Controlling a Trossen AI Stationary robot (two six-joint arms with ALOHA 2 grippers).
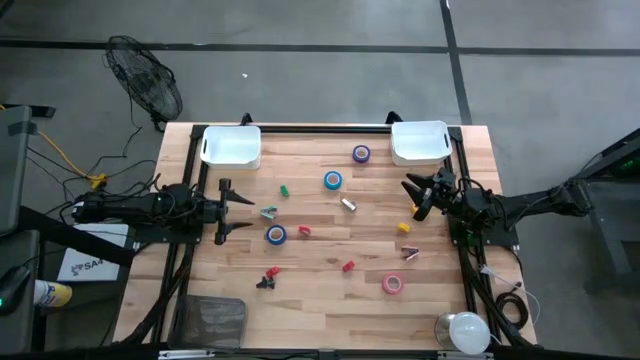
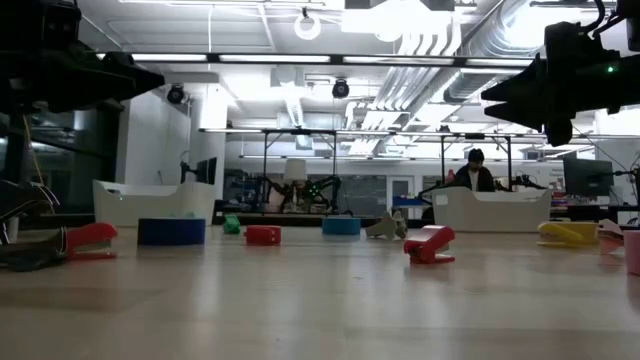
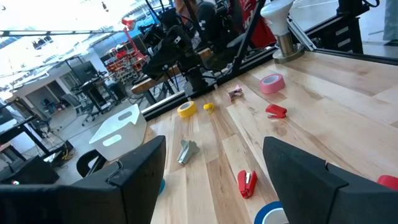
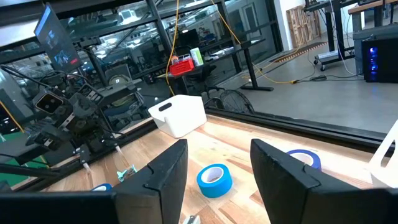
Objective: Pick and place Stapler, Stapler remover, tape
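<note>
While both arms hover clear of the work, nothing is held: the left claw (image 1: 226, 211) sits near the left edge of the surface (image 1: 330, 300) with its fingers wide apart, and the right claw (image 1: 414, 196) sits near the right edge, fingers parted around empty air. Tape: one blue roll (image 1: 332, 180) lies mid-surface toward the far edge, a second blue roll (image 1: 276, 234) lies just off the left claw, a purple roll (image 1: 361, 153) lies near the far edge beside the right white bin (image 1: 419, 143), and a pink roll (image 1: 393, 284) lies toward the near right corner. Rolls look like light, stiff rings with smooth, probably slick outer walls and a pale core hole; judged best taken across the outer diameter, or with one finger in the core and one outside. Small red staplers (image 1: 348, 266) lie between the rolls near the middle; they appear to be hard glossy plastic, wedge-shaped, light, best pinched across the flat sides. A grey-green toothed piece (image 1: 269, 212), likely a stapler remover, lies near the left claw; its splayed shape suggests gripping the body, not the jaws. Surface is pale planked wood, smooth; a second white bin (image 1: 231, 146) stands at the far left corner.
</note>
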